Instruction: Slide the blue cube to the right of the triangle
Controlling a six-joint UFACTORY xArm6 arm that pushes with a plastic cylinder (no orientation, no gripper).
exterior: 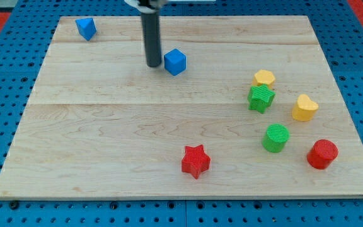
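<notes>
Wooden board (106, 126), no writing; my tip (153, 65) just left of blue cube (175, 62); blue triangle (86, 28) top-left

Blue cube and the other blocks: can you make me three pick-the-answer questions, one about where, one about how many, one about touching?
1. Where is my tip relative to the blue cube?
A. at its left in the view
B. at its right
C. far below it

2. How many red blocks lie on the board?
A. one
B. two
C. four

3. The yellow block and the green star:
A. far apart
C. stacked
B. close together, the yellow one just above in the view

Answers: 1 A, the rod's end stands just left of the cube. 2 B, a red star and a red cylinder. 3 B, they sit next to each other.
</notes>
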